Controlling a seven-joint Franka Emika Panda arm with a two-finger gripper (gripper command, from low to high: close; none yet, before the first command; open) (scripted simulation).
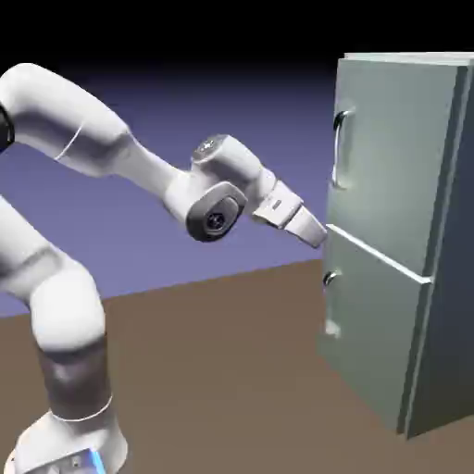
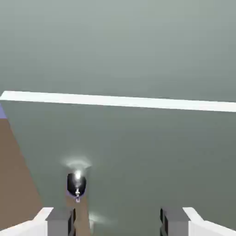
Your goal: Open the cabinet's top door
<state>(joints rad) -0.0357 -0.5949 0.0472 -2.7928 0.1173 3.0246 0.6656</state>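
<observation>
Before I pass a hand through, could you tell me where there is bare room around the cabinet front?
Bare floor lies between the arm's base and the cabinet; it's crowded near the pale seam, by the jaws.

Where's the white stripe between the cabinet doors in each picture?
Exterior view: white stripe right of the middle, slanting down to the right.
Hand view: across the picture, just above the middle.
Shared landmark: the lower door's handle, below the stripe in both.
</observation>
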